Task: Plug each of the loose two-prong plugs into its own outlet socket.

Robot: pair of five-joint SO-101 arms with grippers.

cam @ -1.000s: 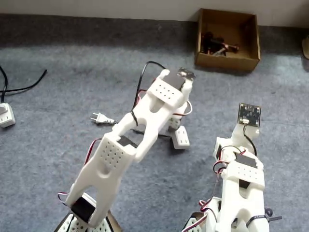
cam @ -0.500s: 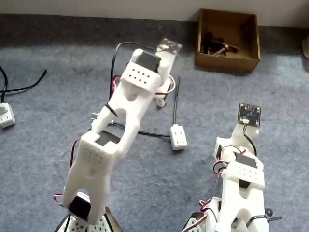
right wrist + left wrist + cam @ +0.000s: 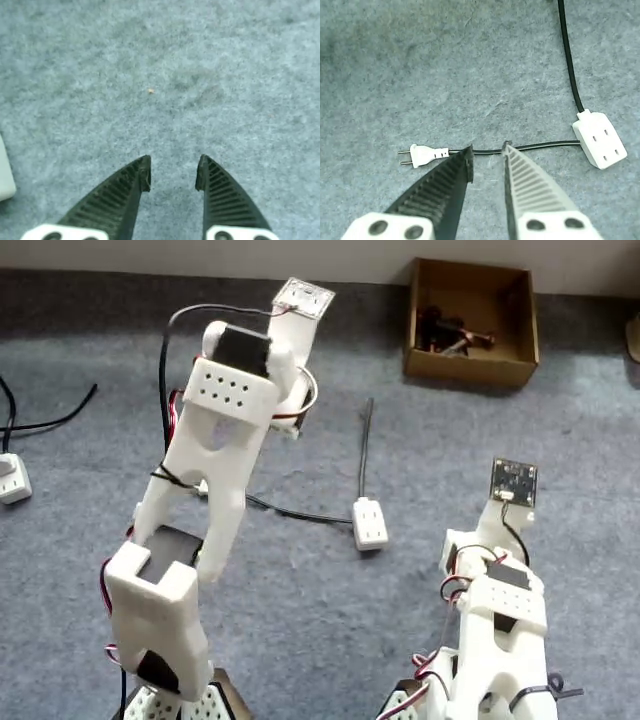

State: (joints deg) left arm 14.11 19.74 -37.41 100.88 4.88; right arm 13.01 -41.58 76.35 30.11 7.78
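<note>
The open, empty left claw [image 3: 487, 150] hangs over the cord [image 3: 540, 146], between the plug [image 3: 422, 155] and the socket [image 3: 370, 523] at mid-frame in the high view. The plug lies flat along the cord, just beside the black finger [image 3: 450, 175], with its prongs pointing away from the socket. The right claw [image 3: 172, 172], open too, is farther off.

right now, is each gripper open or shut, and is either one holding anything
left gripper: open, holding nothing, tips by the black cord near the white plug
right gripper: open, holding nothing, over grey carpet
</note>
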